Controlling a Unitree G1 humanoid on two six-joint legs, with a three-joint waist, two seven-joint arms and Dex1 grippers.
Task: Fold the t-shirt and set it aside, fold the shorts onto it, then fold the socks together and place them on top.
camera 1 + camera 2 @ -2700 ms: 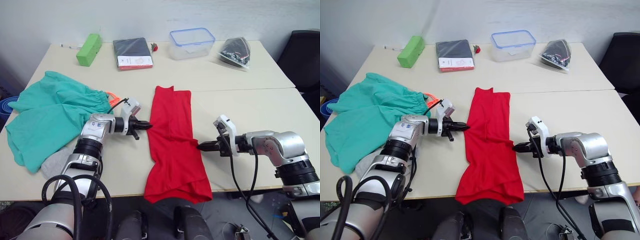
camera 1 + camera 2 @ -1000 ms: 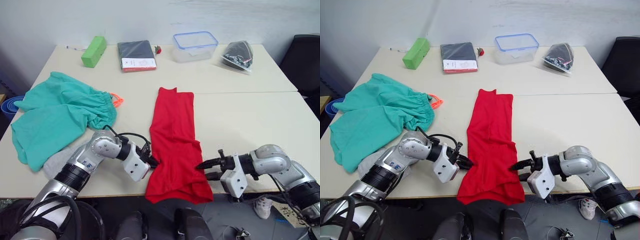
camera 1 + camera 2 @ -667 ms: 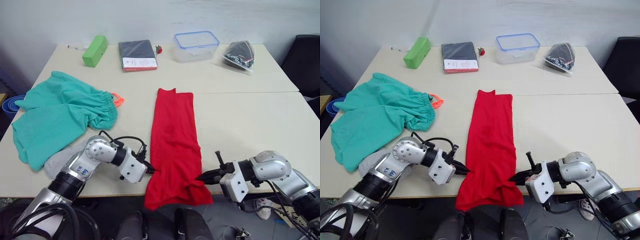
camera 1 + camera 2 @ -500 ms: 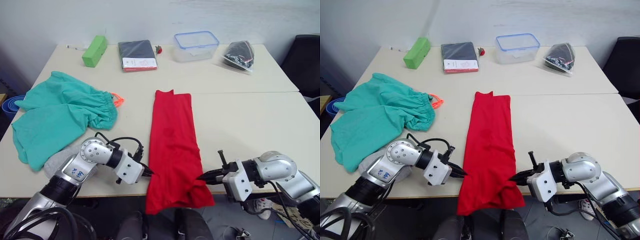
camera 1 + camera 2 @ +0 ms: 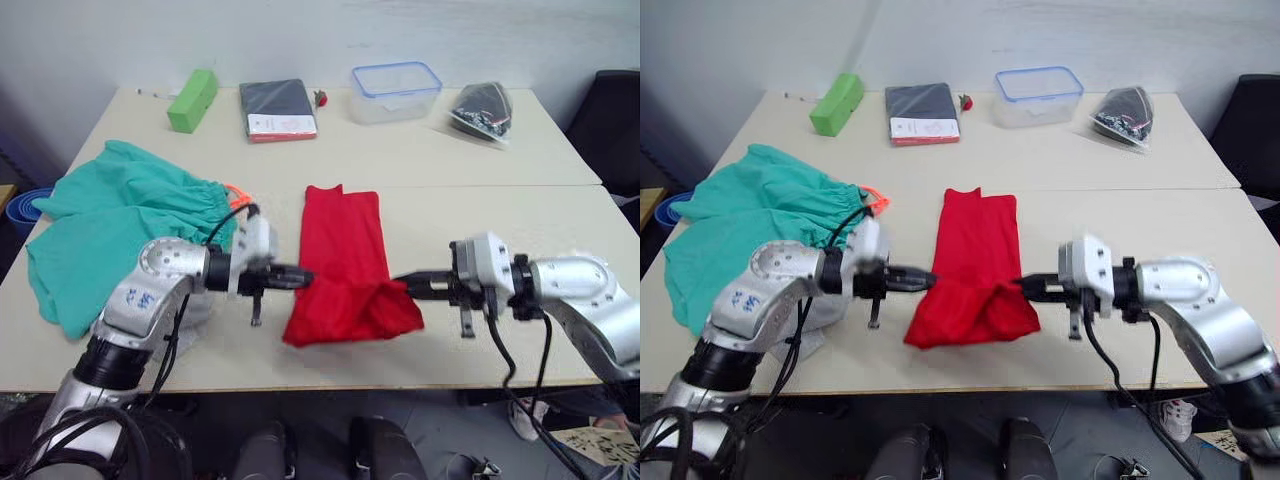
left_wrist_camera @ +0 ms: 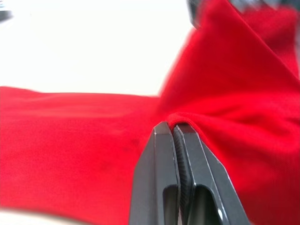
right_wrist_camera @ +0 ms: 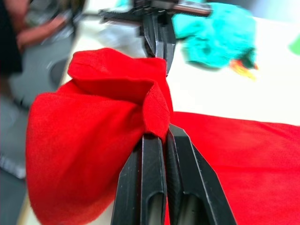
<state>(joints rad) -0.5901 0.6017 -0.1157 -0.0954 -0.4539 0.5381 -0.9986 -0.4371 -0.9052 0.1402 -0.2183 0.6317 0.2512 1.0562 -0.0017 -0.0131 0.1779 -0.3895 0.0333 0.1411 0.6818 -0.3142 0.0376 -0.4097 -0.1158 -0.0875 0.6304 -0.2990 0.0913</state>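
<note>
Left of you the shorts [image 5: 110,230] lie unfolded – socks not clearly visible; your left gripper [image 5: 300,279] and right gripper [image 5: 402,281] each pinch the t-shirt [image 5: 345,262] at mid-table, lower half lifted – a later fold underway

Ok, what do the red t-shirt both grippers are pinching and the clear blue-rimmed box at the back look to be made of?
The red t-shirt looks like soft matte knit cloth, probably cotton: it drapes and bunches where the left gripper and right gripper pinch it. The clear box with the blue-rimmed lid looks like rigid, glossy see-through plastic.
</note>
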